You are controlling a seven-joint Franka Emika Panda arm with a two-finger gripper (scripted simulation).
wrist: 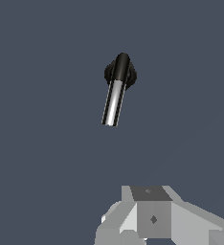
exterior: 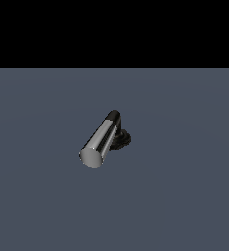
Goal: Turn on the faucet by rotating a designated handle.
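The faucet (exterior: 121,138) is a small fixture on a grey floor, with a black ribbed round base and a short black elbow. Its handle (exterior: 101,139) is a chrome bar that points toward the exterior view's lower left and shows its flat round end. In the wrist view the faucet (wrist: 120,72) lies far off, and the handle (wrist: 113,102) reaches out from the black base. My gripper (wrist: 152,217) shows only as grey and white blocks at the picture's edge, well apart from the faucet. Its fingertips are hard to make out. The arm does not appear in the exterior view.
A plain grey floor (exterior: 185,196) surrounds the faucet on all sides. A black band fills the upper part of the exterior view.
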